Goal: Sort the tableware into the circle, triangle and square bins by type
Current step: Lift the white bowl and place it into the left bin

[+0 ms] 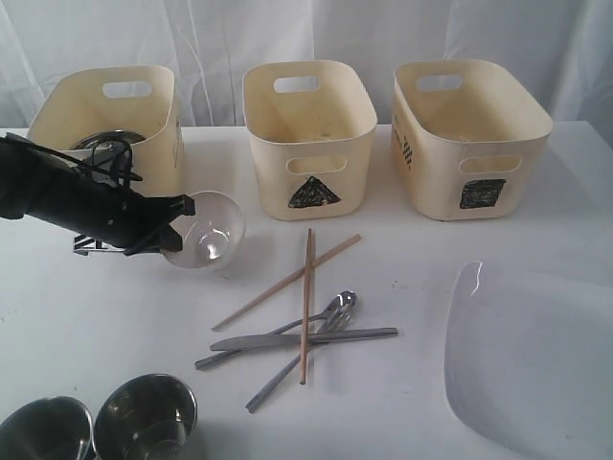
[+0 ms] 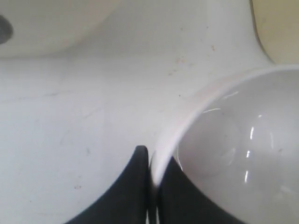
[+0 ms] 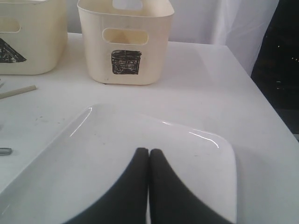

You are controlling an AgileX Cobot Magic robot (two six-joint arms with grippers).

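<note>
Sorting is judged to be at an early stage. 1 steel bowl (image 1: 96,141) lies inside the left bin (image 1: 153,105). The small white bowl (image 1: 206,230) is clamped by its rim between the fingers of the left gripper (image 2: 152,161), just in front of that bin.

Left to be sorted are 2 steel bowls (image 1: 148,417) at the near edge of the bench (image 1: 96,316), 2 chopsticks (image 1: 307,287), the knife (image 1: 316,337) and spoons (image 1: 345,302) crossed in a heap, and the large plate (image 1: 532,355). Nothing is seen in the triangle bin (image 1: 306,134) or the square bin (image 1: 469,134).

The right gripper (image 3: 149,151) is poised over the plate with its fingers pressed together, empty.

The left bin's mark is hidden behind the left gripper and cannot be read. 2 spoons can be counted in the tangle. Whether the white bowl is lifted or touching the bench cannot be told.
</note>
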